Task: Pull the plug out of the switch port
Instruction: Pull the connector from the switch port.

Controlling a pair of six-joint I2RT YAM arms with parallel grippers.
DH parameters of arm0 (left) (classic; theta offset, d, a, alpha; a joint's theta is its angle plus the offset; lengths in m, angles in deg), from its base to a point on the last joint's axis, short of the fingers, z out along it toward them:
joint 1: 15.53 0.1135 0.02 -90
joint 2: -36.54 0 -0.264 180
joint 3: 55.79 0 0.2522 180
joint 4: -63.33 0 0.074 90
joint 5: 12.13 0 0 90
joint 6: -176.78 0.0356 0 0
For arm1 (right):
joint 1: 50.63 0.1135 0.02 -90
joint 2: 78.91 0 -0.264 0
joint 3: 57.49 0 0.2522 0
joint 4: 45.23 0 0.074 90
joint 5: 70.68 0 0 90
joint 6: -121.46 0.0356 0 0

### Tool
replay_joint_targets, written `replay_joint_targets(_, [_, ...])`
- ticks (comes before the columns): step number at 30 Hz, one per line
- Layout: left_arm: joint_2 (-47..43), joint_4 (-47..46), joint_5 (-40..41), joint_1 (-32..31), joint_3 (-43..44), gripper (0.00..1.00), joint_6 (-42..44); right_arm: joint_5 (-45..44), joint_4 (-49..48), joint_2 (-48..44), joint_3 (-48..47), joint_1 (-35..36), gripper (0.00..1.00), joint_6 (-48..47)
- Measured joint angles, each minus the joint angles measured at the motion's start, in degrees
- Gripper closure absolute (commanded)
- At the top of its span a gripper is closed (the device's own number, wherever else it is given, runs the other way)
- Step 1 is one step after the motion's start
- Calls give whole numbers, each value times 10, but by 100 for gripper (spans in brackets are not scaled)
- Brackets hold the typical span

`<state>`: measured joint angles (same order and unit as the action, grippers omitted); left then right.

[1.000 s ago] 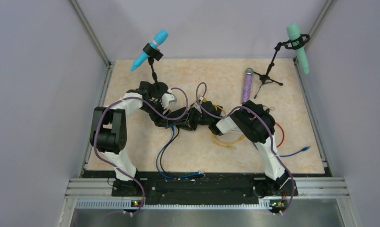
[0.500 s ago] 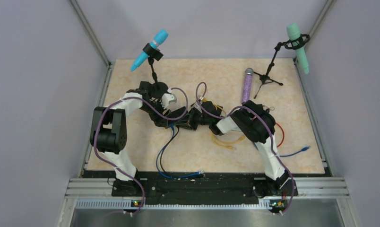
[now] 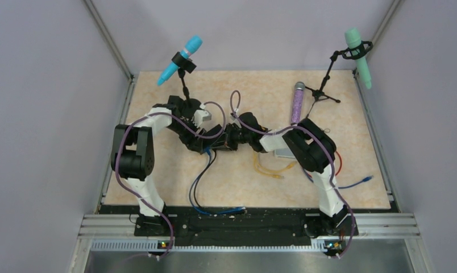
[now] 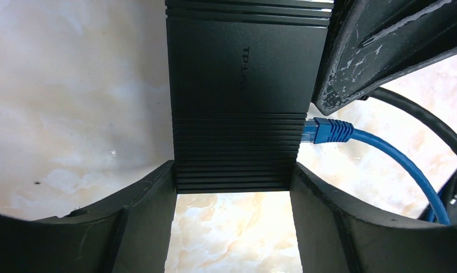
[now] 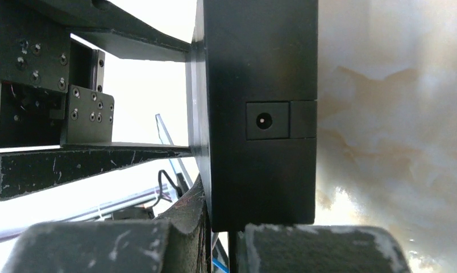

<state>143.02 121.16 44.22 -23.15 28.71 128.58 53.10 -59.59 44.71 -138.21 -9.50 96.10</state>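
The left pincer [image 4: 232,190] clamps the switch [image 4: 237,85], a light rigid box midway across the surface [image 3: 351,131]. Its blue plug [image 4: 327,131] sits in a side port, probably latched; take its stiff boot. The right pincer [image 5: 229,250] is closed alongside, seemingly empty.

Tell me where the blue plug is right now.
Left wrist view, right of centre: the blue plug is seated in the side of the switch, which the left hand grips.
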Motion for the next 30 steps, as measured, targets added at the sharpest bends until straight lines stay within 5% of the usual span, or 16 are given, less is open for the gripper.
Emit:
replay_joint_targets(23, [9, 63, -41, -5, 0, 100, -33, 167, 113, -19, -21, 8, 100, -121])
replay_joint_targets(30, [10, 62, -46, -9, -2, 100, -34, 129, 165, -52, -17, 7, 100, -157])
